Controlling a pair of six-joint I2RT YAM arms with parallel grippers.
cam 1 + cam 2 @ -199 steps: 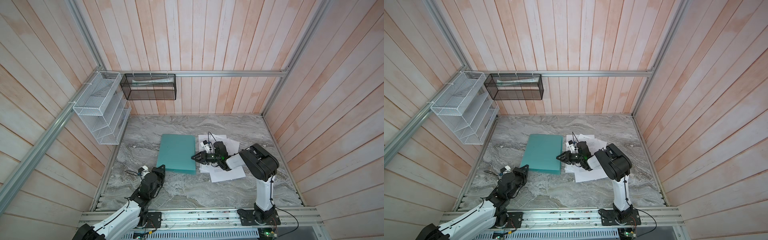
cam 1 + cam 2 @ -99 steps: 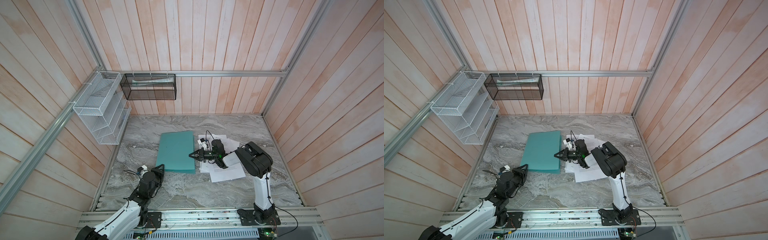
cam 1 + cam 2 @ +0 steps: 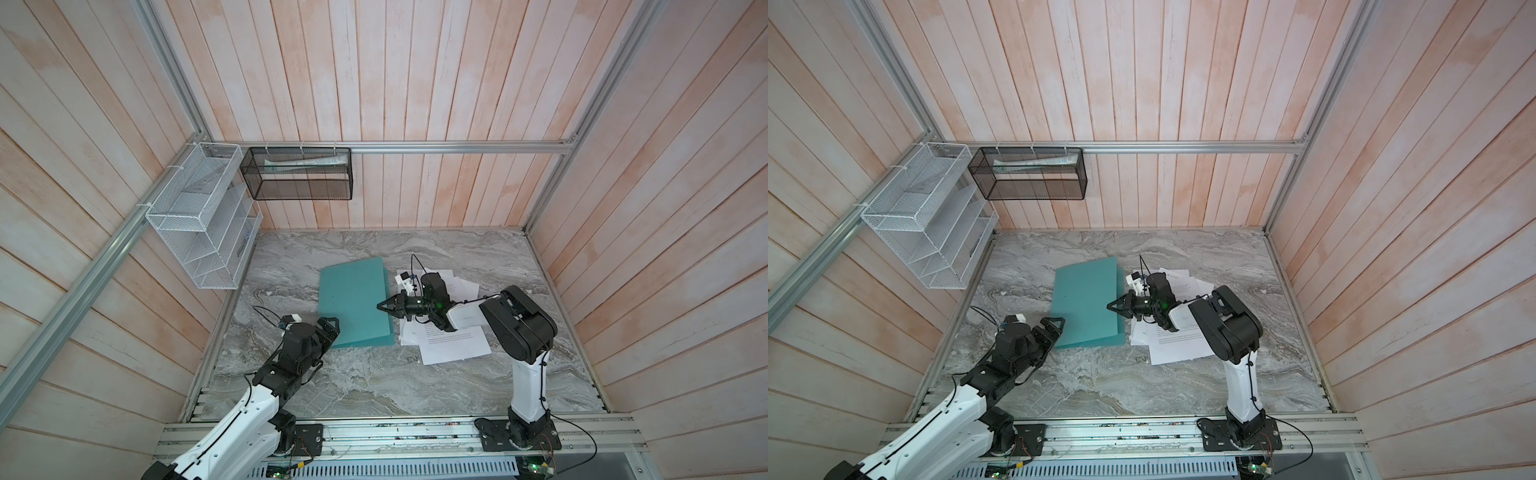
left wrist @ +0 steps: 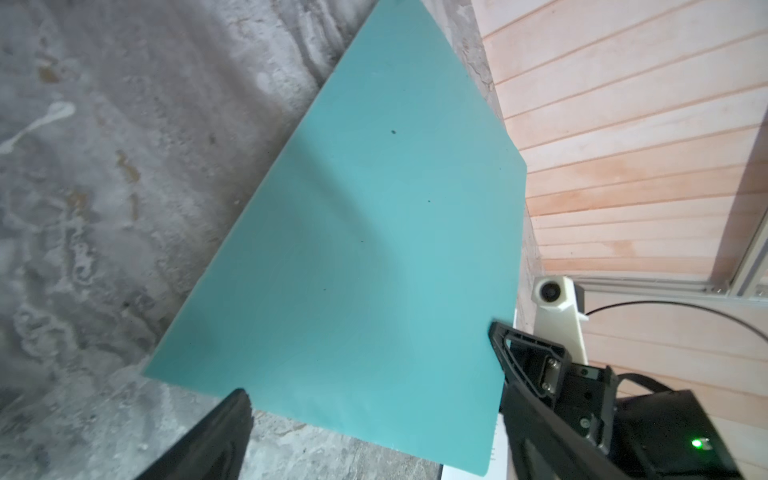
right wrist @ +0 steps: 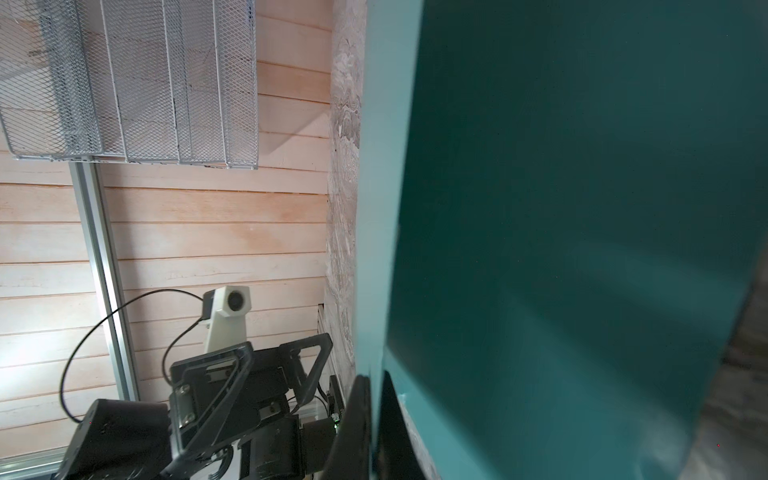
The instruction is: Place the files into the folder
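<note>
At folder (image 3: pixel 356 300) edge, your R gripper (image 3: pixel 381 306) pinches the cover, prob. top flap only; L gripper (image 3: pixel 328 328) spread. Lift fast & it slips, scattering files (image 3: pixel 451 345).

Top views high, looking down; wrist views close on folder (image 4: pixel 353 270).

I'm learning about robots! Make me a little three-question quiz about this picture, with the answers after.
1. True or false: the right gripper is shut on the top cover of the folder.
2. Where do the files lie?
A. inside the folder
B. on the table beside the folder
C. in the white wire rack
3. Fill in: the left gripper is ____ near the folder's front corner.

Key: 1 true. 2 B. 3 open.
</note>
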